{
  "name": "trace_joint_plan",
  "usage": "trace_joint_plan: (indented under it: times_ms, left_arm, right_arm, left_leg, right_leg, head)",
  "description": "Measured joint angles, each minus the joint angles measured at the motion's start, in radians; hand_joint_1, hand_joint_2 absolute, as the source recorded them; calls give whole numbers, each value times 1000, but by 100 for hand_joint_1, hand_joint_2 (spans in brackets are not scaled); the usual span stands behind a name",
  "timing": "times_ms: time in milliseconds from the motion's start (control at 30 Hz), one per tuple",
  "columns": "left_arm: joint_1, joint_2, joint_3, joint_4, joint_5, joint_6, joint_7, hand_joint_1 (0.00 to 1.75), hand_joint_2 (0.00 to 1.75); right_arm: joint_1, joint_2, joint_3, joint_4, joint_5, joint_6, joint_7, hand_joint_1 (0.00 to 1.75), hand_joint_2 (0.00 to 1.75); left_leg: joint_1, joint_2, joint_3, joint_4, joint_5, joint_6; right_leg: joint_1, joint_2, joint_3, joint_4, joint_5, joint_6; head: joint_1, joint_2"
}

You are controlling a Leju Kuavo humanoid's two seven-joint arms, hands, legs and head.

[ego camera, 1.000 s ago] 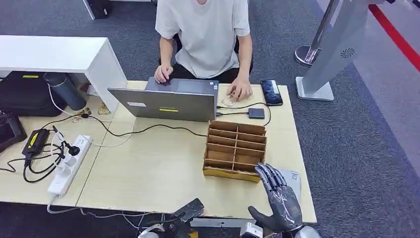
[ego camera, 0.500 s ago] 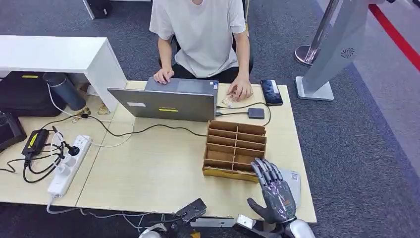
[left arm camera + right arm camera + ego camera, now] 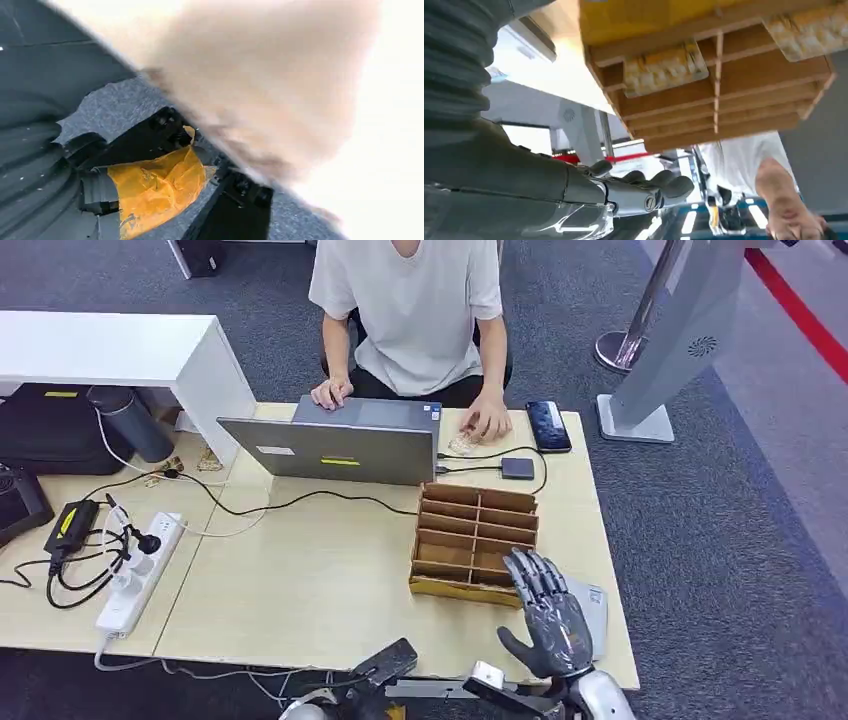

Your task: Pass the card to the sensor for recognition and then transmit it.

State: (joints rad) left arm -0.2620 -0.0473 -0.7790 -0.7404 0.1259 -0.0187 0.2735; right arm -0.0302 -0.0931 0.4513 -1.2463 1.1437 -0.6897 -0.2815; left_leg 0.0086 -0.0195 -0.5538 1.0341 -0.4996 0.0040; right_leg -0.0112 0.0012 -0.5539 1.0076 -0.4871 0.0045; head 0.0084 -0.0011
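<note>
Lying flat at the lower right of the head view, the sensor [image 3: 590,605] is seen on the bench [image 3: 320,580], just right of the right hand [image 3: 550,625] and partly hidden behind it. The hand is raised with its fingers [image 3: 530,575] spread apart and extended; nothing is held in them, and their tips are seen over the near right corner of the wooden organizer [image 3: 476,542]. In the right wrist view the same fingers [image 3: 659,182] are shown extended and empty beside the organizer's compartments [image 3: 719,85]. Whether the left hand is spread or curled cannot be told. Farther up the frame, a laptop [image 3: 335,445] is being used by a seated person [image 3: 410,310], with a phone [image 3: 548,426] at the bench's upper right edge.
</note>
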Motion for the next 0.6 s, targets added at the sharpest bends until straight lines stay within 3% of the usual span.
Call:
trace_joint_plan:
  times_ms: [600]
  left_arm:
    - [-19, -16, -16, 1, 2, -11, 8, 0, 175]
  right_arm:
    - [-73, 42, -7, 0, -24, -1, 15, 0, 175]
  left_leg:
    - [0, 0, 0, 0, 0, 0]
  right_leg:
    - [0, 0, 0, 0, 0, 0]
  head:
    - [0, 0]
